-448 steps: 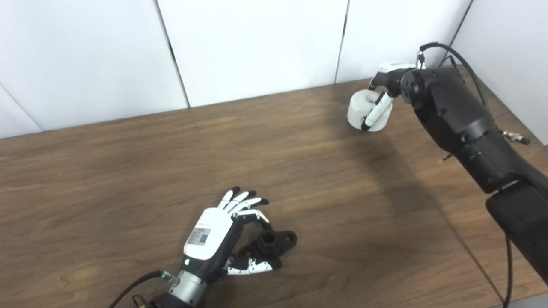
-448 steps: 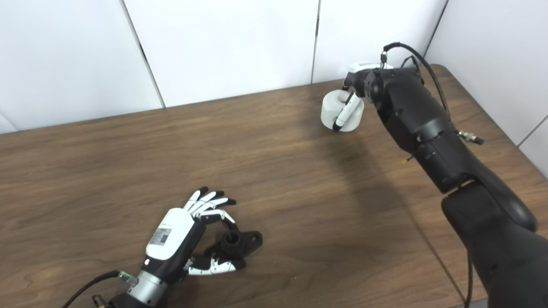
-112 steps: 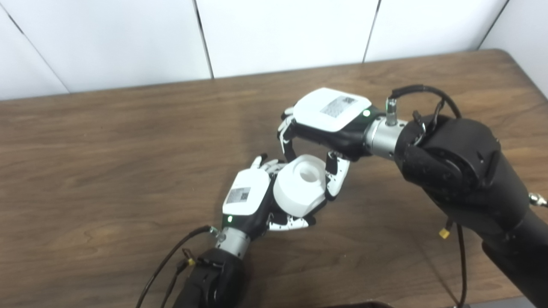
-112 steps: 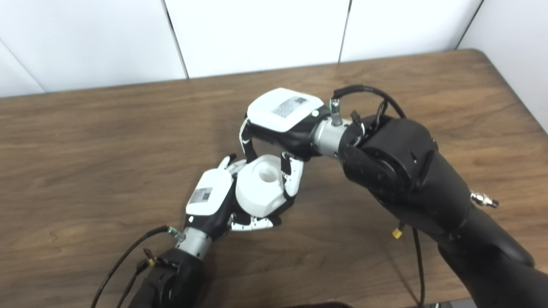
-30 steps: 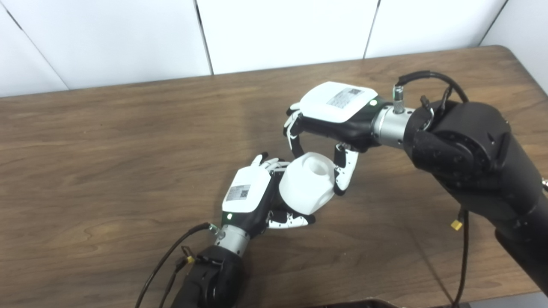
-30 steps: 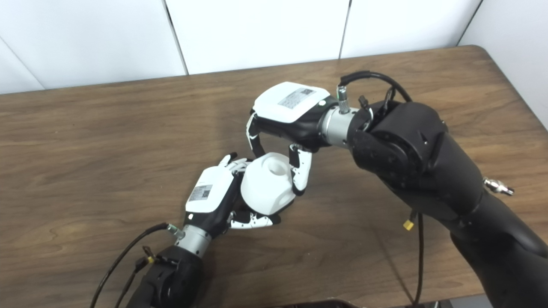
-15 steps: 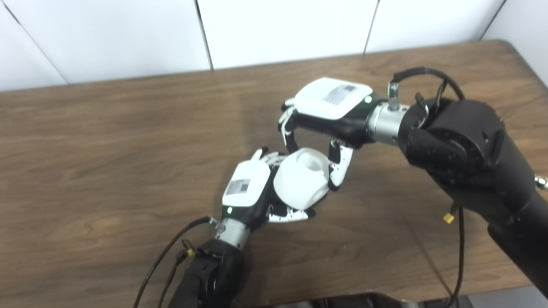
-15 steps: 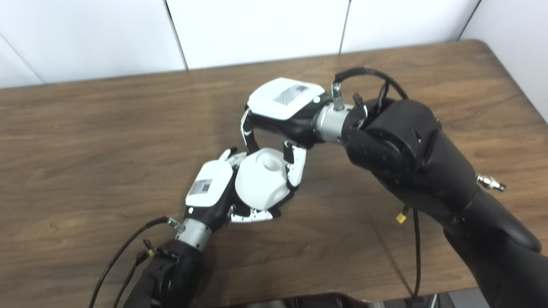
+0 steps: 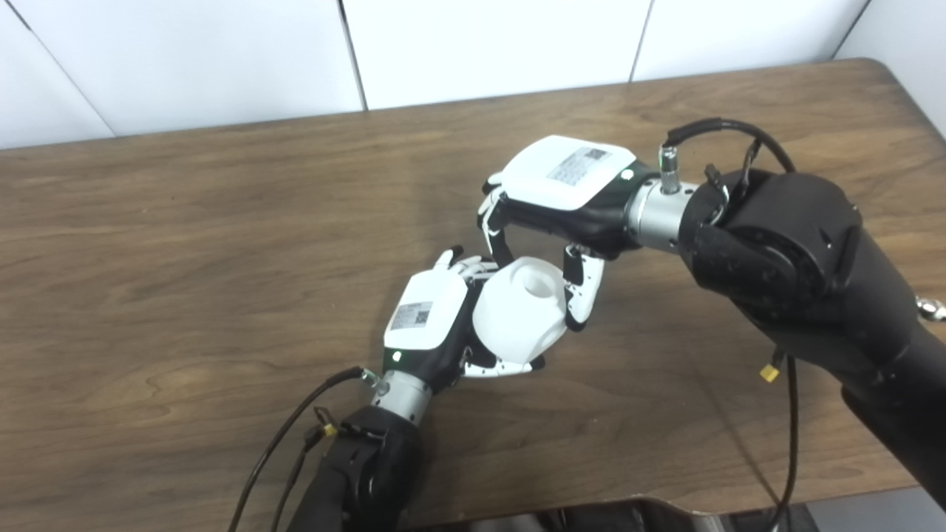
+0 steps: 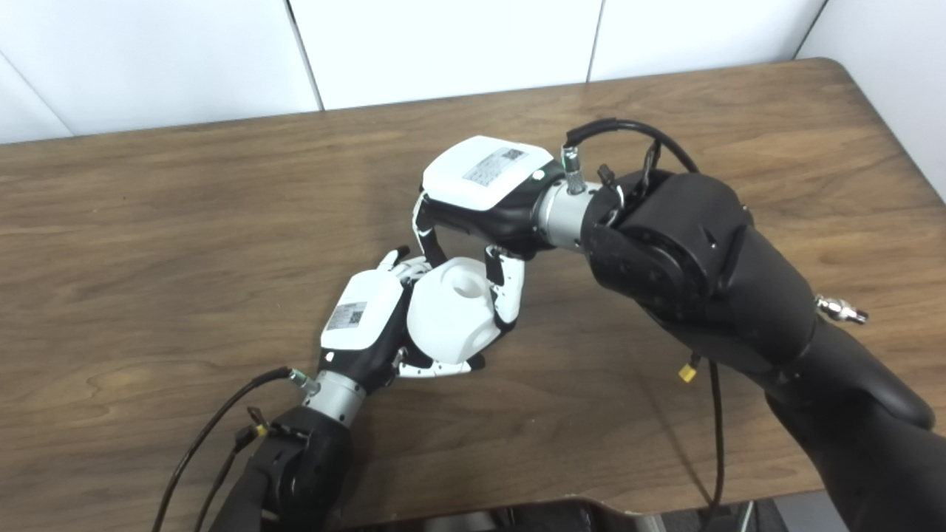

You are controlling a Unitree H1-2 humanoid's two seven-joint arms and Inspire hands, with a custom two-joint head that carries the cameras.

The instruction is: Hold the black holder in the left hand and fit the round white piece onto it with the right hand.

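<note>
— Where is the round white piece point(image 9: 520, 314)?

— Above the middle of the wooden table point(image 9: 185, 244), tilted, its recessed top facing up. The right hand point(image 9: 565, 196) grips it from above, fingers point(image 9: 580, 292) on either side.

— And the black holder?

— Hidden behind the piece. The left hand point(image 9: 429, 325) is curled beneath it; what it clasps cannot be told.

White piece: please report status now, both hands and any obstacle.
Right hand shut on round white piece. Left hand beside it; black holder hidden, grip unconfirmed. Seating cannot be judged. Nothing in the way on table.
</note>
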